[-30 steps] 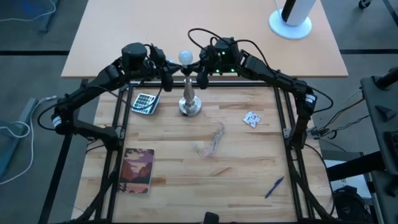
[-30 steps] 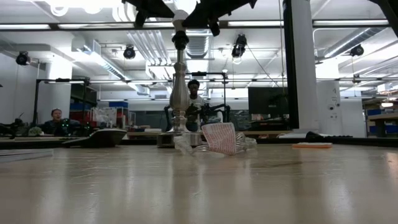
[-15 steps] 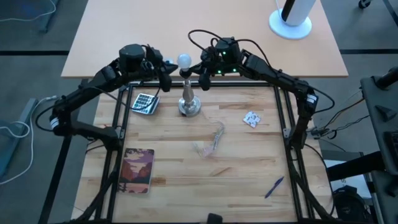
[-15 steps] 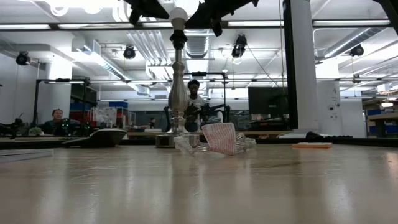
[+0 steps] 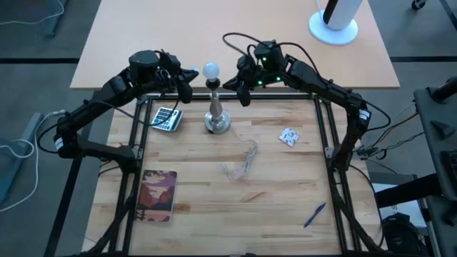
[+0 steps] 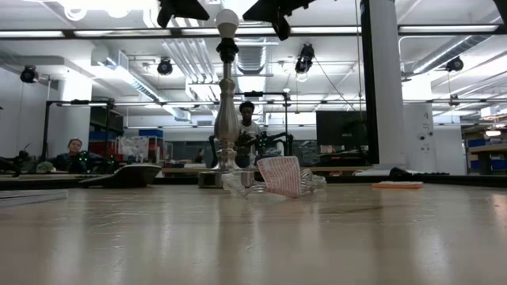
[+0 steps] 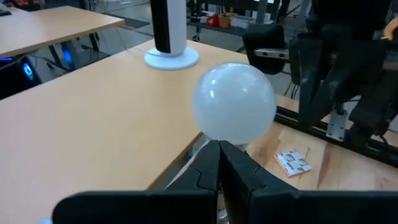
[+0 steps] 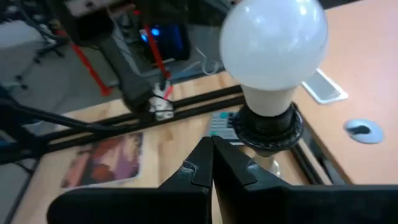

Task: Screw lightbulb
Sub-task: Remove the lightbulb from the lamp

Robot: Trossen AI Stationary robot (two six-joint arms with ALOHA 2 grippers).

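The white lightbulb (image 5: 211, 70) sits by its base in the black socket (image 8: 267, 126) on top of the silver lamp stand (image 5: 217, 118), which stands upright at the table's far middle. My left gripper (image 5: 187, 80) is shut and hangs in the air just left of the bulb. My right gripper (image 5: 241, 87) is also shut and hangs just right of it. Neither touches the bulb or the stand. In the left wrist view the bulb (image 7: 234, 102) shows beyond the shut fingertips (image 7: 219, 167). In the right wrist view the bulb (image 8: 273, 40) stands past the fingertips (image 8: 211, 160).
A calculator (image 5: 166, 118) lies left of the stand. A small white packet (image 5: 289, 136) lies to its right, and a crumpled clear wrapper (image 5: 243, 161) at mid table. A notebook (image 5: 159, 195) lies near left and a blue pen (image 5: 315, 214) near right. People sit beyond the table.
Both shut grippers have drawn back from the top of the lamp, the left toward the table's left edge and the right toward its right edge. Both have also risen slightly. The bulb, earlier hidden between them in the low view, now shows free on the socket.
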